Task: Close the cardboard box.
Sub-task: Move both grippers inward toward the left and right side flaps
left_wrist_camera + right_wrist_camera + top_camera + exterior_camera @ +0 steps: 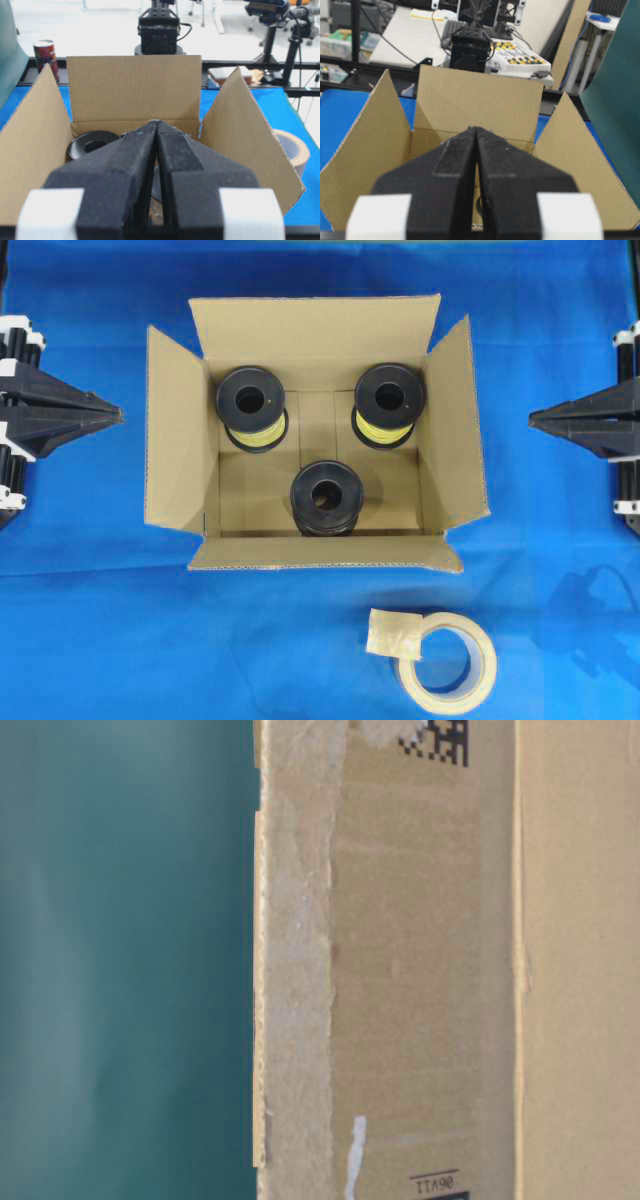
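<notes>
The cardboard box (315,430) sits open between the two grippers, flaps splayed. The left gripper (118,414) and right gripper (532,420) are both closed, empty, well apart from it.

Even, bright light is falling from above in the overhead view, and the blue cloth (100,640) is showing soft dark shadows at the lower right of the frame. The inside of the cardboard box (180,450) is sitting slightly dimmer than its flaps. The table-level view is looking hazy and soft, with the box wall filling the right side. In both wrist views the near black fingers (125,175) are blurring, while the background is washing out pale.
</notes>
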Robot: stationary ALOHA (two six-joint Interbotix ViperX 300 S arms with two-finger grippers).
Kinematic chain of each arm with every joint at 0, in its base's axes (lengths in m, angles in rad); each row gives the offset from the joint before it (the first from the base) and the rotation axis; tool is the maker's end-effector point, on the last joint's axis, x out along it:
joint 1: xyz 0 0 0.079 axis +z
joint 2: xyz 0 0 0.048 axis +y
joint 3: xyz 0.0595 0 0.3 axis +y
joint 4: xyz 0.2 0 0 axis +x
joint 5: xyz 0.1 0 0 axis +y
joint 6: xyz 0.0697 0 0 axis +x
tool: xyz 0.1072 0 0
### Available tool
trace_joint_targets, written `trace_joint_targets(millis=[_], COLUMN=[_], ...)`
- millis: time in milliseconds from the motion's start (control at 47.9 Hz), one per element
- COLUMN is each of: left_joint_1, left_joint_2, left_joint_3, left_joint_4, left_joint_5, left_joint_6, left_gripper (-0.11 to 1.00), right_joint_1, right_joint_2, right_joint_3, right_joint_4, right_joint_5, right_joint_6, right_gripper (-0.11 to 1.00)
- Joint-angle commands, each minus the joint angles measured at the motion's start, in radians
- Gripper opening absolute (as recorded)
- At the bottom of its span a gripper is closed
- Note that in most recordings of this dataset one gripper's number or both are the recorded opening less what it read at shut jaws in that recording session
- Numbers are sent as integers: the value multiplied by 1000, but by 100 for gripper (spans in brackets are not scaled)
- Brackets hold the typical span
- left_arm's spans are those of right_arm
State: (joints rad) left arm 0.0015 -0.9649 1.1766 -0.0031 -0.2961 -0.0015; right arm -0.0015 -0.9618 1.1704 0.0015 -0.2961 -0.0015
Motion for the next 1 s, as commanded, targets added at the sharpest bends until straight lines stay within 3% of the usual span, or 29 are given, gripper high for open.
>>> trace_joint_targets(millis=[0,271,626,981], left_joint_1=[-9,-9,-14,-32], left_joint_2=[8,20,187,400], left_joint_3=[-9,38,215,207], left_joint_4=[-29,-28,-31,-32], left_joint_5=[17,0,-250,-359], left_joint_6=[9,15,-6,-8], left_gripper=[0,0,0,0], right_joint_1=[0,-9,-12,-12], right_joint_2=[2,11,169,365], right_joint_3=[-15,35,155,172], right_joint_4=[2,26,107,133], right_joint_5=[0,15,-126,-261], right_joint_6=[5,8,8,9], right_gripper=[0,0,0,0])
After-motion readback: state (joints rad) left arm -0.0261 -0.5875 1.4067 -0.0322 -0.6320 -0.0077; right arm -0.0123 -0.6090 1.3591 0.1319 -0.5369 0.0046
